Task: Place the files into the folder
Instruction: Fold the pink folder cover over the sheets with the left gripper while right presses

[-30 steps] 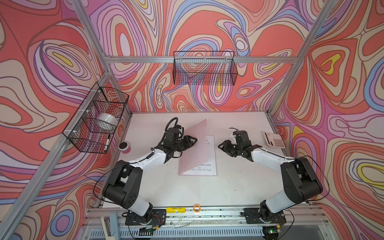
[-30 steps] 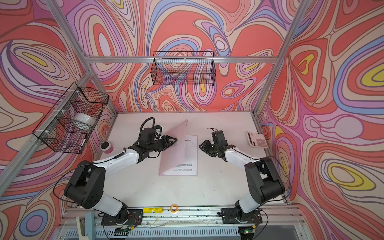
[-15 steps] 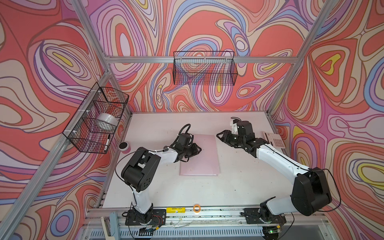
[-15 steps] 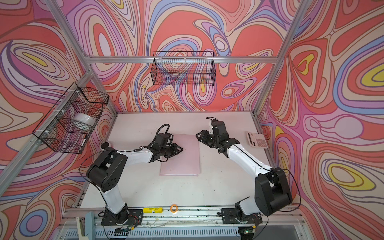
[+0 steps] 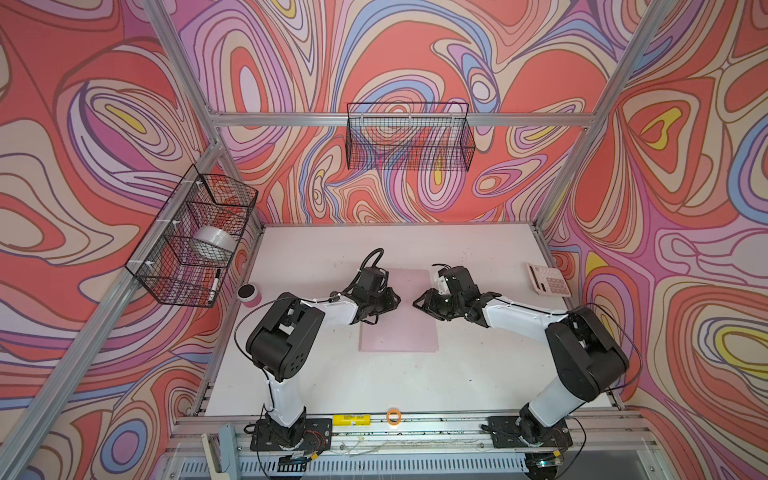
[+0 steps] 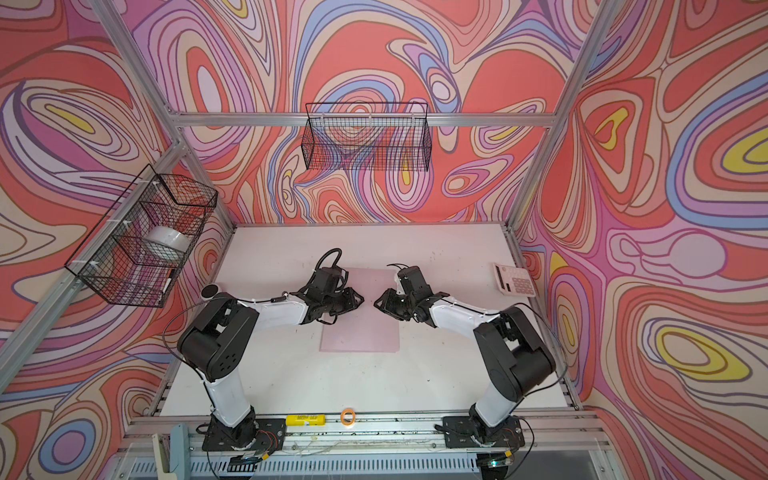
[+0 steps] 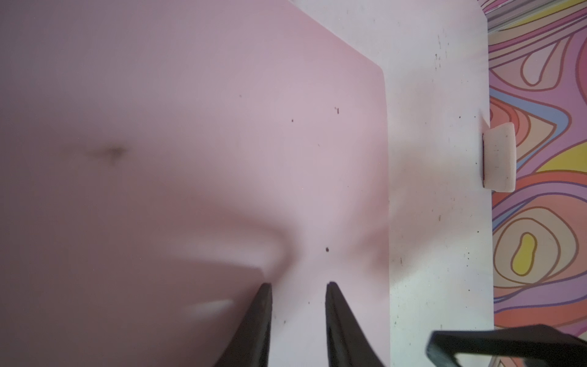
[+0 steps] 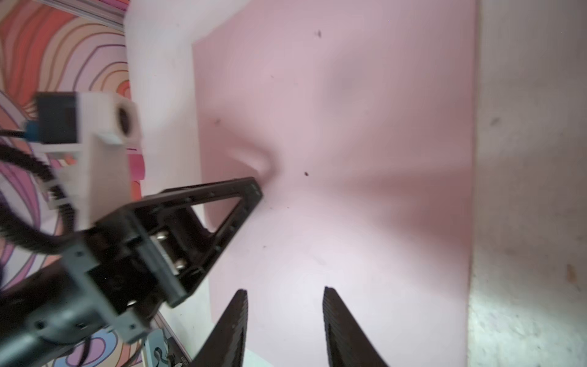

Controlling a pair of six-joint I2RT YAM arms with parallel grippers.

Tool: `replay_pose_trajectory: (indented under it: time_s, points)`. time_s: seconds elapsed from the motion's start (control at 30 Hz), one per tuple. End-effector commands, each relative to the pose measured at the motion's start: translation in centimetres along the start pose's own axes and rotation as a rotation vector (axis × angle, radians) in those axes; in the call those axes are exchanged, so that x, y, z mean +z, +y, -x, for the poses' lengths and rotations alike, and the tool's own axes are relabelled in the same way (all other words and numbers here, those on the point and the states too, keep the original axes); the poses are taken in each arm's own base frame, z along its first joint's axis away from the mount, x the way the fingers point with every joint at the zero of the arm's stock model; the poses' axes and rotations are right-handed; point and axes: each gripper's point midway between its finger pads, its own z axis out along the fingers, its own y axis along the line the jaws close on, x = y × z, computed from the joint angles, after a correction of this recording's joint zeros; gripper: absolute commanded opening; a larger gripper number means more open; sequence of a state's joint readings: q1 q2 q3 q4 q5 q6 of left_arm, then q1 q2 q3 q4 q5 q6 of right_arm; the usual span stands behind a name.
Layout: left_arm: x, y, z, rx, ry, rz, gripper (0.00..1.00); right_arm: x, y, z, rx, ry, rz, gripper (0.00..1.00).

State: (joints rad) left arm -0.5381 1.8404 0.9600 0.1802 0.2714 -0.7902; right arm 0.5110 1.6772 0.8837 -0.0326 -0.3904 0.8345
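Observation:
The pale-pink folder [image 5: 399, 328] [image 6: 361, 336] lies closed and flat in the middle of the white table. The files are hidden; no printed sheet shows in any view. My left gripper [image 5: 397, 297] [image 7: 298, 284] sits low over the folder's left half, open, with nothing between its fingers. One fingertip [image 8: 252, 189] dents the cover [image 7: 190, 127]. My right gripper [image 5: 417, 301] [image 8: 284, 289] hovers open over the folder's [image 8: 365, 127] right half, facing the left one, a small gap between them.
A pinkish-white calculator [image 5: 548, 279] lies at the table's right edge. A pink cup with a black lid [image 5: 248, 293] stands at the left edge. Wire baskets hang on the left wall [image 5: 191, 241] and back wall [image 5: 409, 137]. An orange ring [image 5: 393, 415] rests on the front rail.
The folder's cover stood raised with a printed sheet showing; it now lies shut and flat. Both grippers have narrowed, and the right one has come from the folder's far edge to its middle.

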Motion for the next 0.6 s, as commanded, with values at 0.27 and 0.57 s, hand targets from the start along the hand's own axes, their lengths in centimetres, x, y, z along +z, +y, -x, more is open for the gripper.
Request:
replay_pose_trajectory:
  time_s: [0.27,0.57]
  points:
    - [-1.7,-0.2,1.7,0.082,-0.055,0.087,0.28,4.6,-5.8,-1.9,0.023,0.086,-0.164,0.4]
    - [-5.3,-0.6,4.0,0.181,-0.145,0.167,0.44,4.7,-5.8,-1.0,-0.037,0.078,-0.212,0.39]
